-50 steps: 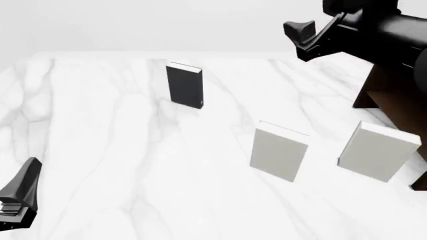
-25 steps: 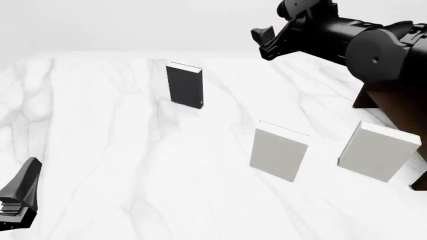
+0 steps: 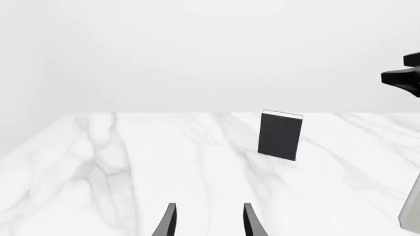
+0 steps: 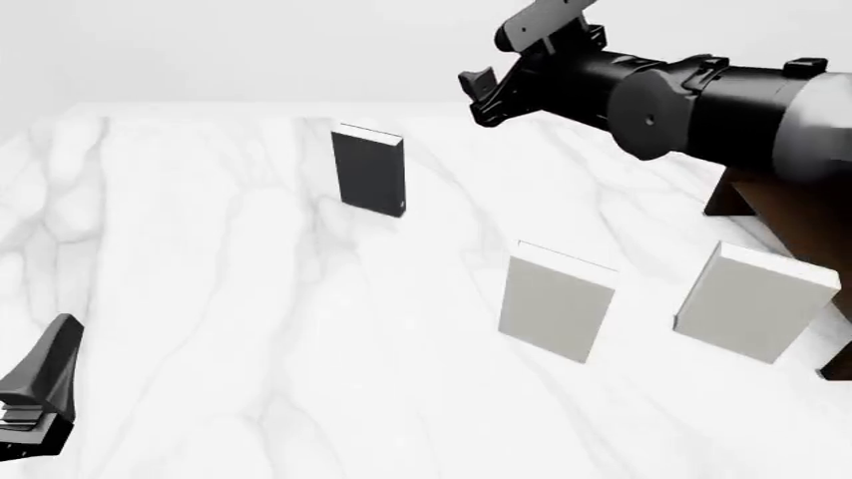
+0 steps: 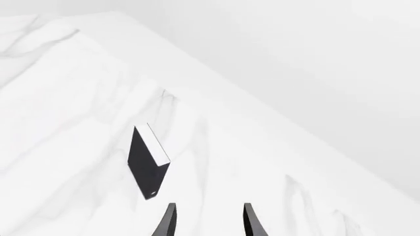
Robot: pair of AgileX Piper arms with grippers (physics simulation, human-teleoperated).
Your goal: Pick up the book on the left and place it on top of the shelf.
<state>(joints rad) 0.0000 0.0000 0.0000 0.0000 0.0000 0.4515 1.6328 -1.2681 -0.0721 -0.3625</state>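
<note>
White marble table (image 4: 239, 329) under a plain pale backdrop. Black book (image 4: 369, 170) upright toward the far left of centre, white page edges on top — untouched. Two pale grey books (image 4: 557, 301) (image 4: 753, 301) standing nearer, to the right; dark brown shelf (image 4: 779, 215) at the right edge. Right gripper (image 4: 513, 62) raised above and right of the black book, fingers (image 5: 169, 220) parted, gripping nothing. Left gripper (image 3: 207, 221) low at the near left — fingers apart, bare.

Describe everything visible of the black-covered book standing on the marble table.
The black-covered book is a slim upright rectangle with matte dark covers and white page edges along its top. It stands closed and alone on the white marble table, left of two pale grey-white books. Nothing touches it; the open right gripper hovers apart, above and to its right.
</note>
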